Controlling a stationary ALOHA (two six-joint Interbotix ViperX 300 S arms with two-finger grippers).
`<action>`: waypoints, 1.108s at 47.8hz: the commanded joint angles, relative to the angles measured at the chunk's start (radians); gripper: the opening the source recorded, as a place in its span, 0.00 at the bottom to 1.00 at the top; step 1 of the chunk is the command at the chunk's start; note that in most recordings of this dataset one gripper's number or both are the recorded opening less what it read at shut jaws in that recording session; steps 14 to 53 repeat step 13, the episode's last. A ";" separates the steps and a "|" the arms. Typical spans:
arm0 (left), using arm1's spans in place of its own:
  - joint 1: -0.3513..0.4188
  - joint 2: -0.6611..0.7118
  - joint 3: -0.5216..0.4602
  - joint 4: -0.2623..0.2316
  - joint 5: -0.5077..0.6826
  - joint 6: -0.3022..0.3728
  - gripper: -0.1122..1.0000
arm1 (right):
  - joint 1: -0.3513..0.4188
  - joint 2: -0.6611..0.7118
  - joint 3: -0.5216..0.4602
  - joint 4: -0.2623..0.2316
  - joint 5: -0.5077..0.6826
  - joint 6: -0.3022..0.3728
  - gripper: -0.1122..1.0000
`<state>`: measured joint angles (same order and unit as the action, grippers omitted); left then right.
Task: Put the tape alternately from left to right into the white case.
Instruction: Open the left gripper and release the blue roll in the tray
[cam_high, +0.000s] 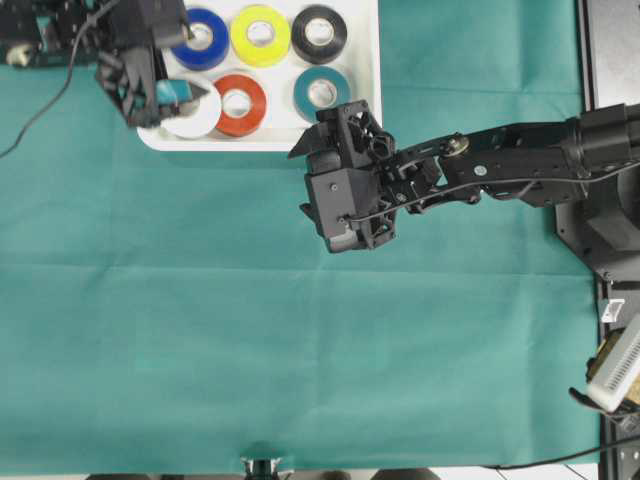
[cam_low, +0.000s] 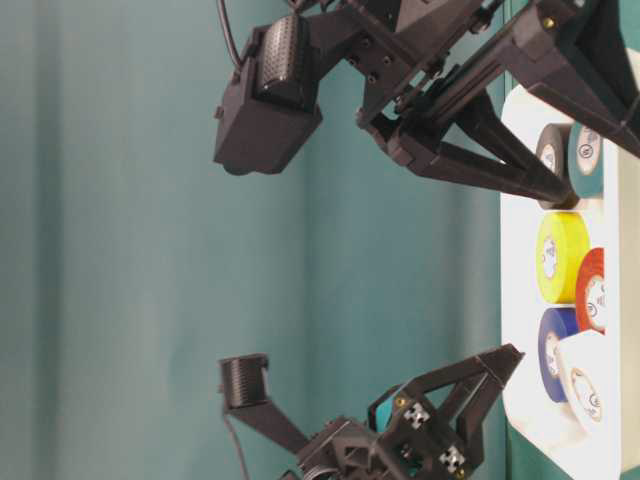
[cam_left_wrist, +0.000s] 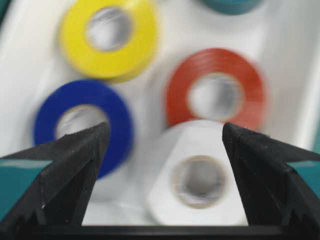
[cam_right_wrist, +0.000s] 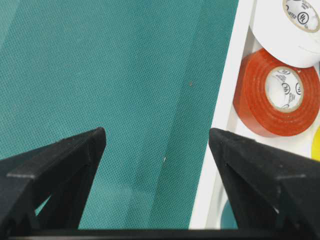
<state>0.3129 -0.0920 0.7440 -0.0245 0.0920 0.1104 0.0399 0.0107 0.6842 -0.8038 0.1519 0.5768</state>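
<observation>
Both jaws of the left gripper (cam_left_wrist: 162, 145) stand wide apart and hold nothing. The white roll (cam_left_wrist: 197, 175) lies right between them, down in the white case (cam_high: 372, 85). Just past the jaw tips sit the red-orange roll (cam_left_wrist: 215, 90) and the blue roll (cam_left_wrist: 82, 120), and the yellow roll (cam_left_wrist: 109, 37) is farther out. The teal roll (cam_high: 322, 92) and the black roll (cam_high: 319, 33) lie in the case too, so all six rolls look to be in. The right gripper (cam_right_wrist: 157, 145) is wide open as well, with only green cloth (cam_right_wrist: 115, 75) between its jaws and the case rim beside one jaw. What could go wrong is a bump: if the left jaws lift crooked, a tip may catch the white roll and tip it or drag it out. The white roll sits close to the case wall, so a small push could lean it on the rim.
</observation>
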 joint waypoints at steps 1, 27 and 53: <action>-0.044 -0.035 -0.005 0.002 -0.003 0.003 1.00 | 0.003 -0.029 -0.015 0.002 -0.006 0.002 0.77; -0.169 -0.041 0.002 0.002 -0.003 0.003 1.00 | 0.002 -0.029 -0.015 0.002 -0.005 0.002 0.77; -0.169 -0.041 0.002 0.002 -0.003 0.003 1.00 | 0.002 -0.029 -0.015 0.002 -0.005 0.002 0.77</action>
